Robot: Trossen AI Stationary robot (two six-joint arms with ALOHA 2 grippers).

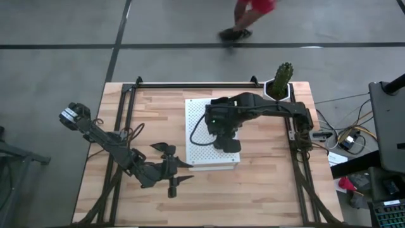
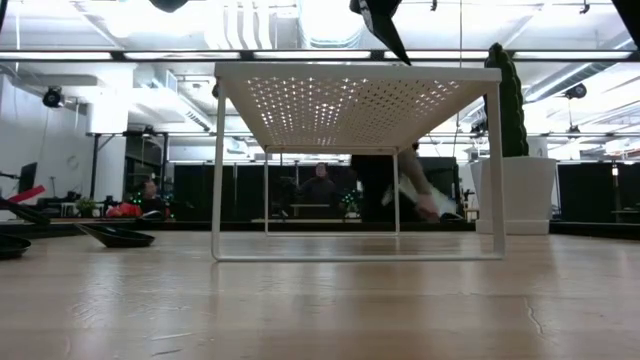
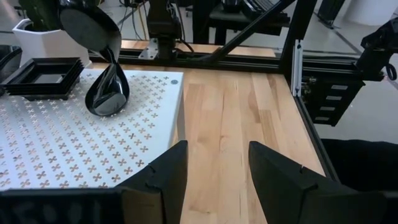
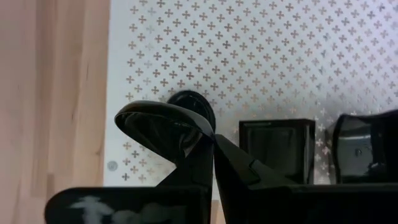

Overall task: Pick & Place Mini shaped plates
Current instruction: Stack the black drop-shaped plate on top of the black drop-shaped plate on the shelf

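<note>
Plates are being stacked up on the white perforated board (image 1: 201, 136), and right now a dark teardrop plate (image 4: 165, 126) is pinched by its rim between the pressed-together fingers of the right gripper (image 4: 213, 144), held just above the board near a teardrop plate (image 3: 107, 92) already lying there and a stack of square plates (image 3: 43, 78). Left gripper (image 3: 214, 171) is parked off the board's edge over the wood, fingers spread and empty. A few more plates (image 2: 118, 236) are seen on the table (image 1: 266, 190) beside the board. Probably best if the plate is lowered flat until it touches before being let go, and kept clear of the neighbours so nothing gets knocked.
</note>
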